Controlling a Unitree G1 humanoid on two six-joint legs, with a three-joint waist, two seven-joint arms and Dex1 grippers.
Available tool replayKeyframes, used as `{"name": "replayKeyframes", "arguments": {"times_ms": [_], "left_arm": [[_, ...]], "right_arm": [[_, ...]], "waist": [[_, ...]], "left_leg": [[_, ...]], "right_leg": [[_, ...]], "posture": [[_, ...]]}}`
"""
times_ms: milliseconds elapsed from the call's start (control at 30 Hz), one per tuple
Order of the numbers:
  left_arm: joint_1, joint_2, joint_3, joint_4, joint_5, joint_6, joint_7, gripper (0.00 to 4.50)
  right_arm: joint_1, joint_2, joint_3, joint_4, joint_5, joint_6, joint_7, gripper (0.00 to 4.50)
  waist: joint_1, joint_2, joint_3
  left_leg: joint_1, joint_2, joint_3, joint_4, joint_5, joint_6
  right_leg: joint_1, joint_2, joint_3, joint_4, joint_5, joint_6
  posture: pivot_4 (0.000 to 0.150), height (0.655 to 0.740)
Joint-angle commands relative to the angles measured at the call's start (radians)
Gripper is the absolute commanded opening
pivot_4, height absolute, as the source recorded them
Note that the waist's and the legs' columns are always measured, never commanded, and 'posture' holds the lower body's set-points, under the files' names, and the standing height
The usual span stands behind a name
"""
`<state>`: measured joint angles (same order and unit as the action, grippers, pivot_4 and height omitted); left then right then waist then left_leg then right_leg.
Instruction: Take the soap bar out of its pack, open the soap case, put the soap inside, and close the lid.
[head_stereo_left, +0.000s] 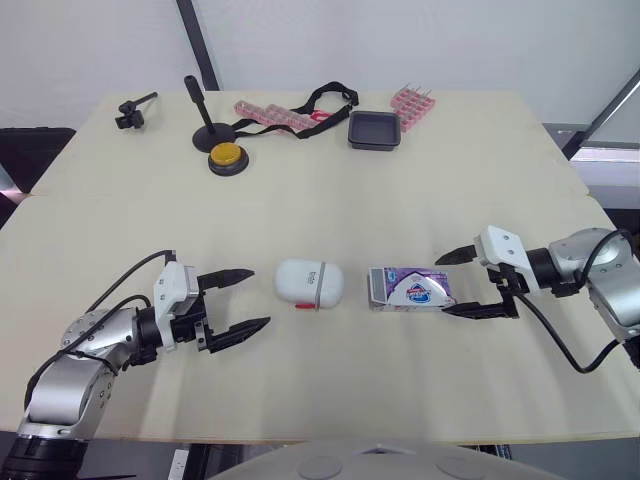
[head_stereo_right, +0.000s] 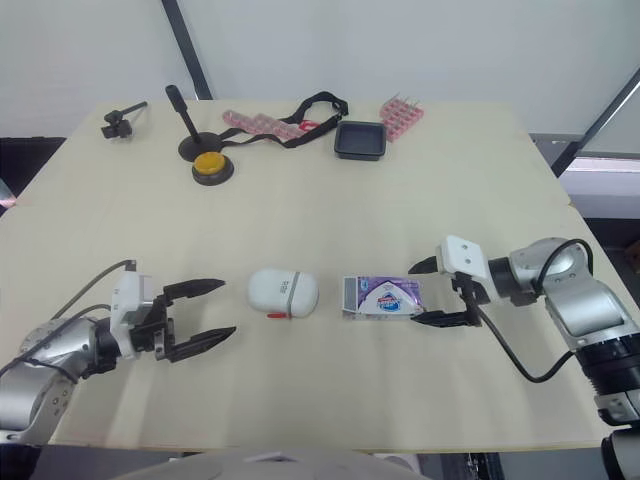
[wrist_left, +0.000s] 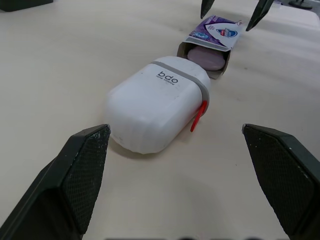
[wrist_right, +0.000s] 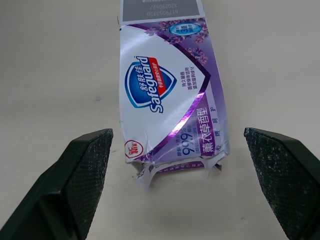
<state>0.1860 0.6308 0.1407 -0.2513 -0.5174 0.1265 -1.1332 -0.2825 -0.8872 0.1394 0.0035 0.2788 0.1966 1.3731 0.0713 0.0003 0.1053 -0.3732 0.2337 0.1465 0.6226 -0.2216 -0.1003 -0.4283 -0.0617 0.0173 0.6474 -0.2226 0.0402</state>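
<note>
- Arms reach inward, low over the beige table (head_stereo_left: 330, 200), one from each side.
- Your left gripper (head_stereo_left: 258, 297) has its fingers wide apart, pointing at the closed white soap case (head_stereo_left: 310, 284).
- Your right gripper (head_stereo_left: 442, 287) is also spread, at the torn end of the soap pack (head_stereo_left: 410, 289).
- You see the soap bar (wrist_left: 205, 56) inside the pack's open end, facing the case.
- Yellow button (head_stereo_left: 226, 156) and black tray (head_stereo_left: 375, 130) stand at the far edge, before a white wall.

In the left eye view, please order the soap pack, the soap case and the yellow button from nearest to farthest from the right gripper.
1. Soap pack, right by the right gripper.
2. Soap case, left of it.
3. Yellow button, far left.
</note>
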Motion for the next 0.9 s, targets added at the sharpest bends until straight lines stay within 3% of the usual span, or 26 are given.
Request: {"name": "replayKeyframes", "arguments": {"times_ms": [33, 367, 500, 900], "left_arm": [[0.0, 0.01, 0.012, -0.037, -0.011, -0.012, 0.0, 4.5], [-0.02, 0.012, 0.012, -0.029, -0.008, -0.007, 0.008, 4.5], [-0.025, 0.013, 0.011, -0.025, -0.005, -0.007, 0.01, 4.5], [-0.037, 0.012, 0.005, -0.013, -0.003, -0.003, 0.013, 4.5]], "right_arm": [[-0.015, 0.007, -0.014, 0.004, -0.005, -0.016, -0.008, 4.5], [-0.001, 0.017, -0.01, 0.018, -0.015, -0.033, -0.011, 4.5], [0.011, 0.015, -0.011, 0.023, -0.018, -0.045, -0.012, 3.41], [0.021, 0.018, -0.01, 0.034, -0.03, -0.067, -0.026, 3.41]], "waist": [[0.0, 0.0, 0.0], [0.0, 0.0, 0.0], [0.0, 0.0, 0.0], [0.0, 0.0, 0.0]], "left_leg": [[0.0, 0.0, 0.0, 0.0, 0.0, 0.0], [0.0, 0.0, 0.0, 0.001, 0.0, 0.0], [0.0, 0.0, 0.0, 0.001, 0.0, 0.0], [0.0, 0.0, 0.0, 0.001, 0.0, 0.0]], "right_leg": [[0.0, 0.0, 0.0, 0.0, 0.0, 0.0], [0.0, 0.0, 0.0, 0.001, 0.0, 0.0], [0.0, 0.001, 0.0, 0.001, 0.0, 0.0], [0.0, 0.001, 0.0, 0.002, 0.0, 0.0]], "posture": [[0.15, 0.7291], [0.15, 0.7291], [0.15, 0.7291], [0.15, 0.7291]]}}
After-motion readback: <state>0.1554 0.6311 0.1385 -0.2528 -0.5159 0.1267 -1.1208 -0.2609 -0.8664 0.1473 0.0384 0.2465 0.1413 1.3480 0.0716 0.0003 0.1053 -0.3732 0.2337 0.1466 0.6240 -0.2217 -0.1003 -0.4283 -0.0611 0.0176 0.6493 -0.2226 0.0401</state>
